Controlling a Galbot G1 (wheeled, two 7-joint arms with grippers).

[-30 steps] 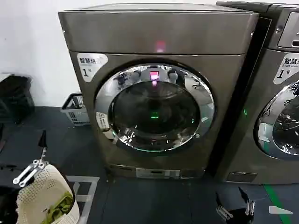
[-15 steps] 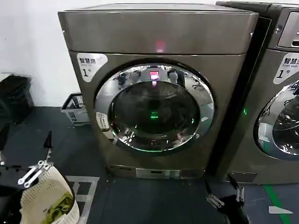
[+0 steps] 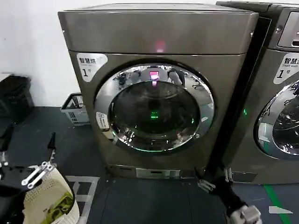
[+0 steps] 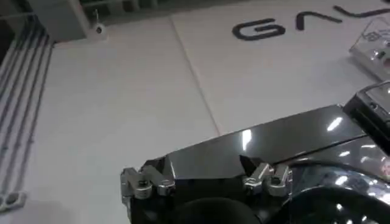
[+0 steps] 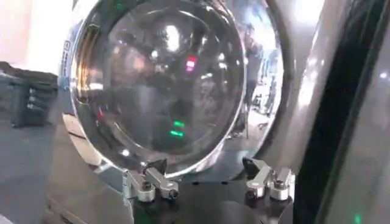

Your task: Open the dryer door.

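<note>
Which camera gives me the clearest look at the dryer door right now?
Head view: the whole dryer door shows, shut, chrome ring unobstructed. Right wrist view shows it close up, top cropped, past the open right gripper. Left wrist view faces elsewhere.

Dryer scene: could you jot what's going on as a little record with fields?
Dryer: bronze-grey front-loader, sticker marked "1"
Dryer door: shut, chrome ring around dark glass
Right gripper: open, low before the dryer's lower right corner, apart from the door
Left gripper: open, low at the left, above a cream basket
Twin machine: at the right, partly seen
Task step: door not yet touched
</note>
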